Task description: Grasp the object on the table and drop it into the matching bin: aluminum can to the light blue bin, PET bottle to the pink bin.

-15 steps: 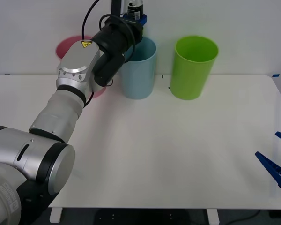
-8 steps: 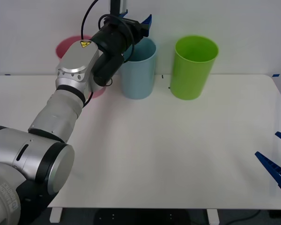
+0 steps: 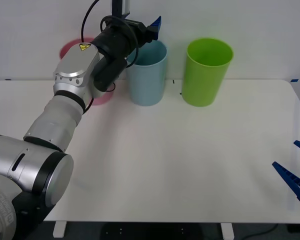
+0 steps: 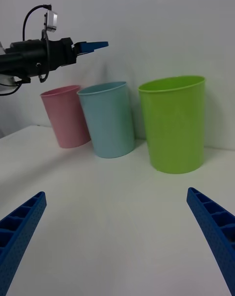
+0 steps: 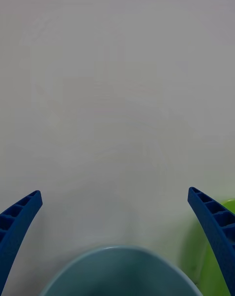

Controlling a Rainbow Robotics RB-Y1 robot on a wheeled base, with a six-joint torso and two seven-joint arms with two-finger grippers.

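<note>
The left tool (image 3: 149, 26) hangs spread wide and empty above the light blue bin (image 3: 147, 75), placed for a drop; the can is likely inside it; the right tool (image 3: 295, 172), spread too, waits well apart from that bin.

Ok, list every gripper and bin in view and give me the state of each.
left gripper: open, holding nothing, above the light blue bin's mouth.
right gripper: open, empty, parked well above the table's right side.
light blue bin: upright, between the other two.
pink bin: upright, partly behind the left arm.
green bin: upright, inside looks empty.
</note>
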